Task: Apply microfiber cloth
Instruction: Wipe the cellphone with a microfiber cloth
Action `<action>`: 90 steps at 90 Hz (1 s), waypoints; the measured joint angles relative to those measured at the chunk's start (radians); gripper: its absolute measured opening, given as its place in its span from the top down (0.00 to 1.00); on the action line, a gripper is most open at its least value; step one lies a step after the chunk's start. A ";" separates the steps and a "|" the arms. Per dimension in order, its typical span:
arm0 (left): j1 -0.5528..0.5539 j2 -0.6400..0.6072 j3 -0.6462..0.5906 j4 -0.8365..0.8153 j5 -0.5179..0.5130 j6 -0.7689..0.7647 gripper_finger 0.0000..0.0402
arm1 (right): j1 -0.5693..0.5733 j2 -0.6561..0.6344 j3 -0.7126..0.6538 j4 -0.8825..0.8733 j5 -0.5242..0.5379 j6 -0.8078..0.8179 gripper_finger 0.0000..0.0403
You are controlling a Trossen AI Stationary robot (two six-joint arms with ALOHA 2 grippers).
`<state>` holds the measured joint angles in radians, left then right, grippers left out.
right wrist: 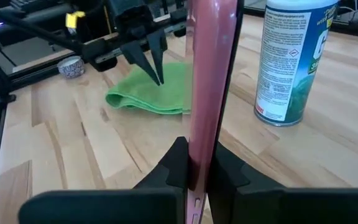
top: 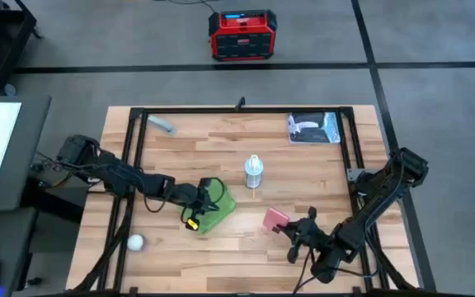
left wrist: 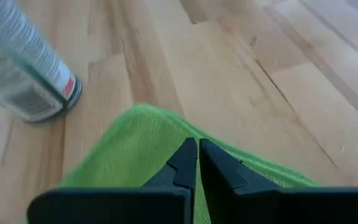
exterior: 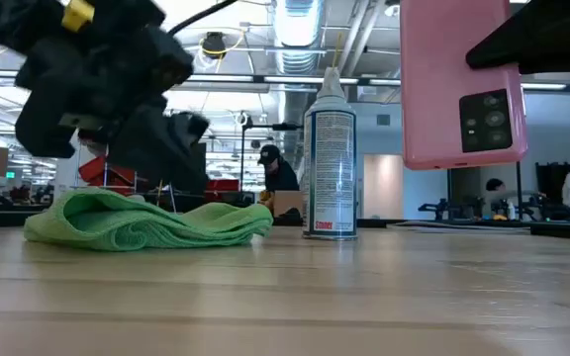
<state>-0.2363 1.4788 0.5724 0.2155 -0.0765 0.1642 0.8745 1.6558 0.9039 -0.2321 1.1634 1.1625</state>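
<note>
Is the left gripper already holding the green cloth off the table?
No, the microfiber cloth lies flat on the table while the left gripper hangs above it, fingers shut.

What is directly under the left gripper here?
The microfiber cloth lies folded on the table beneath the left gripper, whose shut fingertips hang just above it. Anything beneath the cloth is covered.

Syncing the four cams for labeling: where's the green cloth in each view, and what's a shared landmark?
High view: green cloth lies lower center-left, under the left gripper.
Low view: cloth lies on the table at left.
Left wrist view: cloth fills the bottom center behind the shut fingers.
Right wrist view: cloth sits upper center-left, behind the pink phone.
Landmark: the spray can shows in all four.
</note>
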 joint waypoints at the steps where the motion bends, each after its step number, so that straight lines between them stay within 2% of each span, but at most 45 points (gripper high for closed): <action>1: 0.000 -0.001 0.011 -0.022 0.000 0.004 0.99 | 0.000 0.000 0.000 0.000 -0.002 0.000 0.97; 18: 0.000 -0.009 0.196 -0.380 -0.023 0.005 0.90 | 0.000 0.000 0.000 -0.021 -0.017 0.017 0.97; 37: 0.000 -0.009 0.263 -0.552 -0.023 -0.011 0.73 | 0.001 0.001 0.000 -0.040 -0.018 0.034 0.97; 53: 0.000 -0.009 0.256 -0.649 -0.026 -0.089 0.63 | 0.010 0.001 0.000 -0.045 -0.018 0.035 0.97; 60: 0.000 -0.005 0.257 -0.643 -0.027 -0.108 0.60 | 0.013 0.001 0.000 -0.047 -0.019 0.035 0.97; 90: 0.019 0.071 0.169 -0.602 -0.029 -0.226 0.56 | 0.017 0.001 -0.001 -0.046 -0.019 0.036 0.97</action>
<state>-0.2176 1.5496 0.7416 -0.3870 -0.1054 -0.0623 0.8917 1.6566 0.9031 -0.2779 1.1442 1.1989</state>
